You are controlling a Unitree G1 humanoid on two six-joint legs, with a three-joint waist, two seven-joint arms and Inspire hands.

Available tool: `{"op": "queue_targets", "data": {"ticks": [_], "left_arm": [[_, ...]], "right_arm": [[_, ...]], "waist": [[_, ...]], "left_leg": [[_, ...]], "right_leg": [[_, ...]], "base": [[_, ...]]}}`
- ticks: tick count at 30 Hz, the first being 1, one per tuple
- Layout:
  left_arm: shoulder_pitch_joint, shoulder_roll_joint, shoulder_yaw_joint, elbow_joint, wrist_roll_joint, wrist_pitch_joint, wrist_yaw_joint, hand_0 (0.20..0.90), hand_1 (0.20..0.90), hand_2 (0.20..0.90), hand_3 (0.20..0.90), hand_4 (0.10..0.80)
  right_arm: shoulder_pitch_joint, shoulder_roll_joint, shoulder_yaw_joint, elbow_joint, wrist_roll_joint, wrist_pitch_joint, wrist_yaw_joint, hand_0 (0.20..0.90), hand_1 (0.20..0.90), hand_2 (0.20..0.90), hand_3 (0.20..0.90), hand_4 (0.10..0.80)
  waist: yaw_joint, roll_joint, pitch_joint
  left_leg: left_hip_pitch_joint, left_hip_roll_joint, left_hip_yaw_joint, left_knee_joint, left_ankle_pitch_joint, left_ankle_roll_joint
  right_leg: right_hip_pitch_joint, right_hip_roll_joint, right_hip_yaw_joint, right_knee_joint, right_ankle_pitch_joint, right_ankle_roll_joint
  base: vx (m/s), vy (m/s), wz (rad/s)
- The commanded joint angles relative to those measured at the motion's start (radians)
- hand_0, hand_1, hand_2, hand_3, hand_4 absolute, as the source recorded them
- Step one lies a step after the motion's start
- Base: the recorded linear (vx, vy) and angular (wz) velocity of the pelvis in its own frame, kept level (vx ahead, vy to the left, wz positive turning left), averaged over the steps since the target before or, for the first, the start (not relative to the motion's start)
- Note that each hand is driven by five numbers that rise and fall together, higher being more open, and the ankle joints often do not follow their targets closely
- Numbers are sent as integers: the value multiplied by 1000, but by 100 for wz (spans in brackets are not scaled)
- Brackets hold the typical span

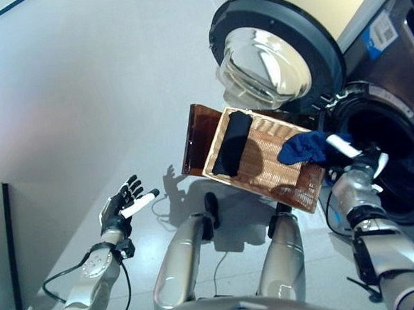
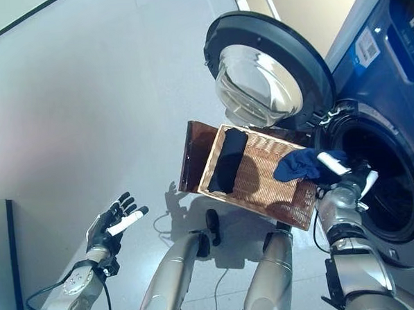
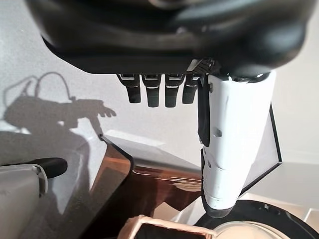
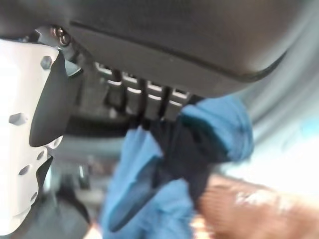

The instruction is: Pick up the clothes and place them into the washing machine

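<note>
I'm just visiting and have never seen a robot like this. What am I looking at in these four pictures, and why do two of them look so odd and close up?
The two wide pictures come from the robot's head, looking down. It stands before a washing machine whose round door hangs open. A wicker basket sits beside the opening, with a black garment lying in it. The robot's right hand is open at a blue garment, draped over the basket's edge near the drum. The two close-up pictures come from cameras on the wrists, looking along each hand. The right wrist one shows the fingers open by the blue cloth. The left wrist one shows the left hand open and empty, out over the floor.
</note>
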Motion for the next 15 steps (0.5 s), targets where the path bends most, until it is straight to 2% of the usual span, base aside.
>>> {"op": "queue_targets", "data": {"ticks": [1,6,15], "left_arm": [[50,33,90,-9,47,-107,-11,900,900,900,900,800],[54,34,100,-10,63,-112,-12,900,900,900,900,800],[57,56,90,-35,84,-144,-51,900,900,900,900,800]], "right_arm": [[16,-92,26,-28,-196,-5,-40,900,900,900,900,800],[25,-109,72,-29,-348,39,-49,900,900,900,900,800],[-1,-246,331,-81,-809,94,-4,900,900,900,900,800]], "waist": [[-3,-12,-41],[-3,-19,-44],[4,-26,-43]], "left_leg": [[47,107,-118,-82,57,-176],[70,112,-119,-120,72,-178],[72,116,-131,-145,95,-186]], "right_leg": [[59,-23,4,-100,112,10],[83,-17,-8,-137,127,13],[94,-15,-19,-158,136,15]], "base": [[10,-44,6],[5,-12,-1],[-2,-24,1]]}}
